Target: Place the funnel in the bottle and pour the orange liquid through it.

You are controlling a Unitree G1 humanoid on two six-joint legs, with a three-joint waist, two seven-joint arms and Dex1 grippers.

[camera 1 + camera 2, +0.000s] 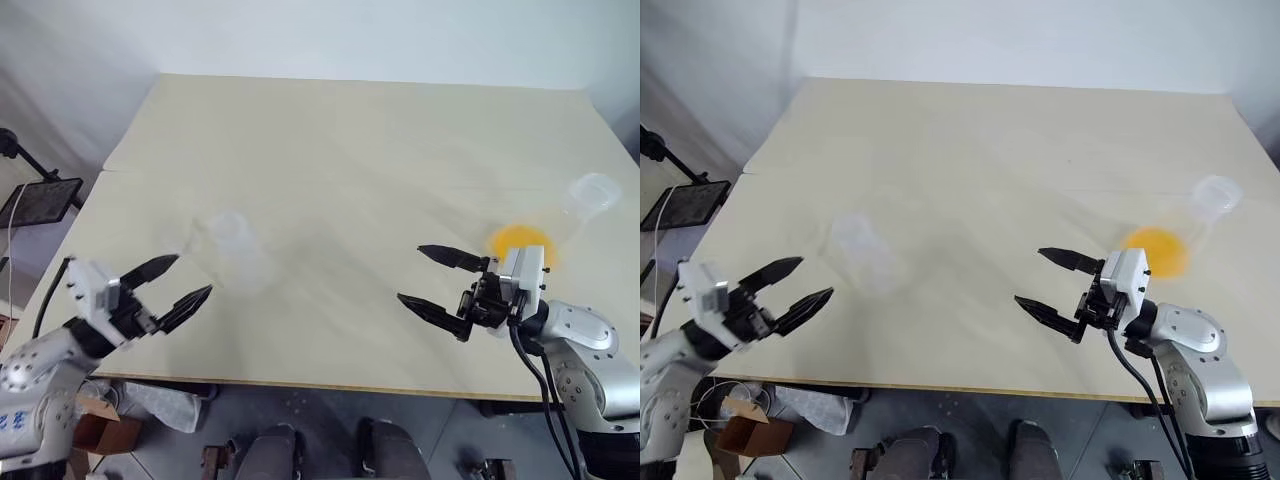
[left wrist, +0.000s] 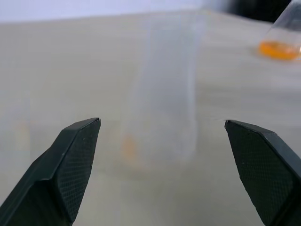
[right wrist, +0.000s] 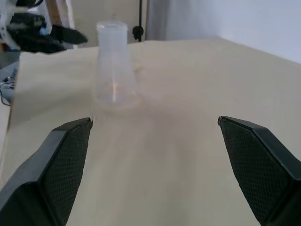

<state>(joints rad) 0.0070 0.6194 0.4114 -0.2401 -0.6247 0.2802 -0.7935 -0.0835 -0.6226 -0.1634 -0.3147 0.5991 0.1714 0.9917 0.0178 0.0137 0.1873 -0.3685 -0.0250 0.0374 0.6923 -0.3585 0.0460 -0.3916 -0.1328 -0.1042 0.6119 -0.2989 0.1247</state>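
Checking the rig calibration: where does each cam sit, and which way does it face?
Left and right eye views: on the head, looking down over the table; both arms show, left end effector and right end effector open.
Left wrist view: between its own fingers toward the bottle.
Right wrist view: between its own fingers toward the bottle and the left end effector.
Shared: the bottle; eye and left wrist views share the orange liquid.

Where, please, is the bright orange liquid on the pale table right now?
In the head views, the bright orange liquid pools in a clear plastic flask on the robot's right, near the table's right edge, just beyond the open right gripper.
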